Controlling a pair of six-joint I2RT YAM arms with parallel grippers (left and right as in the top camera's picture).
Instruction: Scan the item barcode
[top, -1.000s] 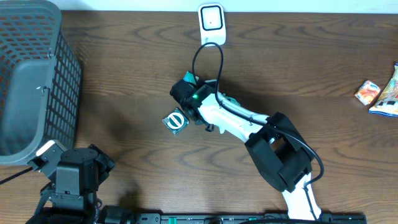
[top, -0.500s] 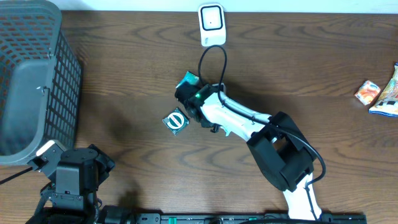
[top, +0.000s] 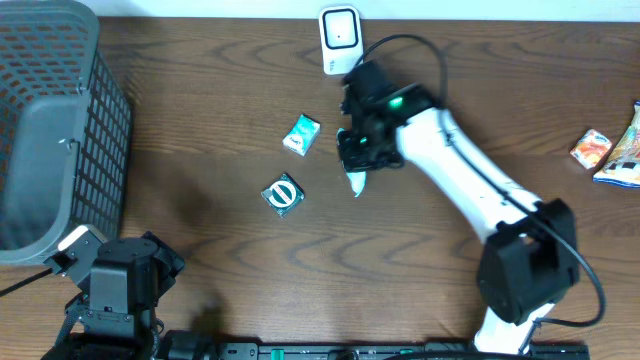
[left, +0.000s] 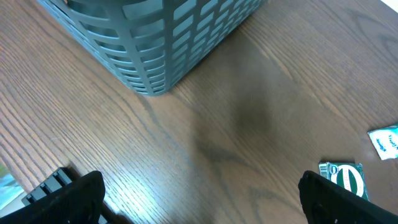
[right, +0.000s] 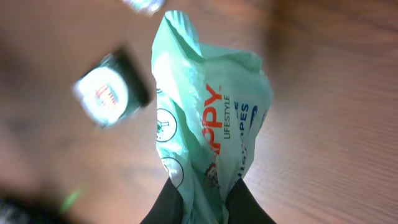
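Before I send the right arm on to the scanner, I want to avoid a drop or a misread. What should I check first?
1. Right claw shut on the mint-green packet: ok, pinched at one end.
2. Barcode facing outward: cannot tell; the right wrist view shows only lettering and icons.
3. Scanner unobstructed at the far table edge: ok.
4. Teal packet and round-label packet out of the way: ok, both lie apart from the claw, on the basket side.
5. Left claw open, empty and parked near the basket: ok.
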